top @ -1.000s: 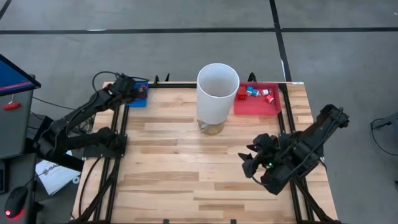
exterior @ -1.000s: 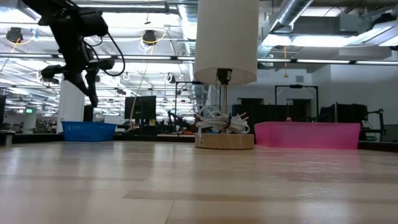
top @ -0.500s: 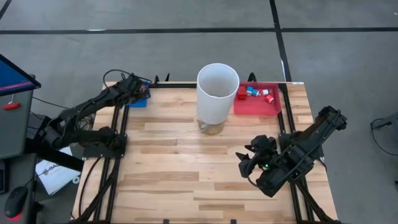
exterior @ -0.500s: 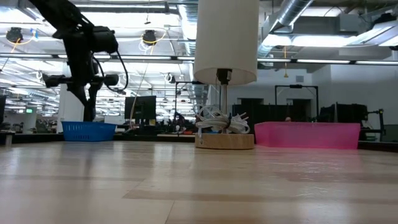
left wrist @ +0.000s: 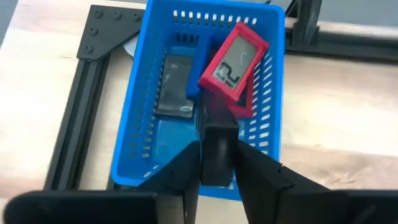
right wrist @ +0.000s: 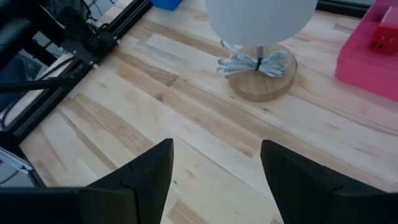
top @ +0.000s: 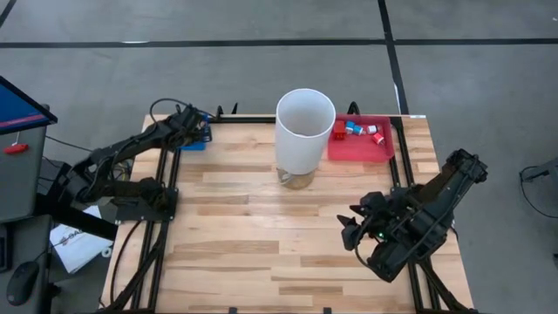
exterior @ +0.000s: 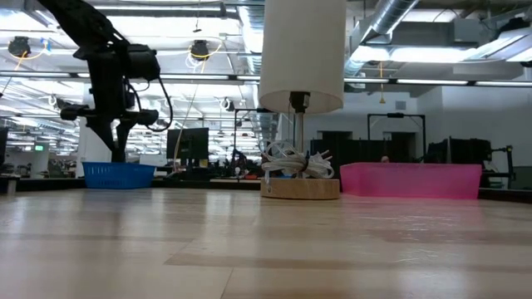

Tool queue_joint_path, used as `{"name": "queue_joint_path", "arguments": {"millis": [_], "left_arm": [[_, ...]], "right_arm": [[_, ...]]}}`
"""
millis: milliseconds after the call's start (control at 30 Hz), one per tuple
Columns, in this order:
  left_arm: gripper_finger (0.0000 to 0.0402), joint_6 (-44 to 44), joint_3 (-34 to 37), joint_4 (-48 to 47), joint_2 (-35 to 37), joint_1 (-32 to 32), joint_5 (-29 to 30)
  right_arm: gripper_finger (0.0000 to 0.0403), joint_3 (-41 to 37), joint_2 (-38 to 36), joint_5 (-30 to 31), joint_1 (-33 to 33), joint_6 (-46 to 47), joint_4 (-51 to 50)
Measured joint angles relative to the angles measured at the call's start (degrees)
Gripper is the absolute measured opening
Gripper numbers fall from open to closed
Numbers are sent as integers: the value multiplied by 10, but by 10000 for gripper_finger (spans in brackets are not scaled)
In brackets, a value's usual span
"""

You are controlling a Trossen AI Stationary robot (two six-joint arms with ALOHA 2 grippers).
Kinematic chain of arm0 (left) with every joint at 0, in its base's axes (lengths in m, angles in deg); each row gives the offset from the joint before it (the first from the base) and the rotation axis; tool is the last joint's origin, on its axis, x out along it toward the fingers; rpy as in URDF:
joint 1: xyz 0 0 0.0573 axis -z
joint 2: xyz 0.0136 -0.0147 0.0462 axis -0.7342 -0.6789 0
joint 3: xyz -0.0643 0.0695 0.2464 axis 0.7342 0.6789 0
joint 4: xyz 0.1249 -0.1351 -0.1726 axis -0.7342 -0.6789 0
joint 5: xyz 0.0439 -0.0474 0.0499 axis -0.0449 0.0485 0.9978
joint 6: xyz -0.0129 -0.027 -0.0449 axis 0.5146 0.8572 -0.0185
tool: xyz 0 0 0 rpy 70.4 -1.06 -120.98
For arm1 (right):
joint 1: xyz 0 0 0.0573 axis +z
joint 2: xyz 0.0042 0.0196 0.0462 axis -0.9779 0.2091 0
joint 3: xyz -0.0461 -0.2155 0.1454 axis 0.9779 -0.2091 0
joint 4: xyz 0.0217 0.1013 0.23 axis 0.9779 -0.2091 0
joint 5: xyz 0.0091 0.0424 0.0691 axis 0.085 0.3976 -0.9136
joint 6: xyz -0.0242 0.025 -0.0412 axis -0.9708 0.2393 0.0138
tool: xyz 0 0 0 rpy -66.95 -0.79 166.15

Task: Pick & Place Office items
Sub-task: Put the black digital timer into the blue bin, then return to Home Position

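Observation:
A blue basket stands at the table's far left corner. In it lie a red item with a grey screen, a flat black item and a blue piece. My left gripper hangs just above this basket, shut on a small black item. A red tray at the far right holds red and blue-white bits. My right gripper stands open above the table's right half, holding nothing. My left gripper pinches the small black item by its two opposite sides between its two fingers. The fingers slant down from the table's near left side. The item is clear of the basket's floor, above the basket's near end.
A tall white lampshade stands on a round wooden base with a bundled cable, at the far middle of the table. Black frame rails run along both sides. The wooden tabletop between the arms is bare.
My left gripper has sunk toward the blue basket with the black item between its fingers, tipping a little more downward.

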Motion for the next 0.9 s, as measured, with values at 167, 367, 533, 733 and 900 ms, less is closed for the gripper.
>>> {"name": "queue_joint_path", "arguments": {"millis": [167,367,533,733,900], "left_arm": [[113,-7,11,10,14,0,2],[144,-28,30,40,53,0,1],[169,-82,30,43,116,0,-48],[174,-191,60,40,222,0,-205],[162,-197,136,139,310,13,-358]], "right_arm": [[235,0,0,0,4,5,-3],[235,0,0,0,4,6,-3],[235,0,-1,14,7,13,-5],[235,0,-6,47,19,71,-35],[235,0,-15,48,16,64,-36]]}}
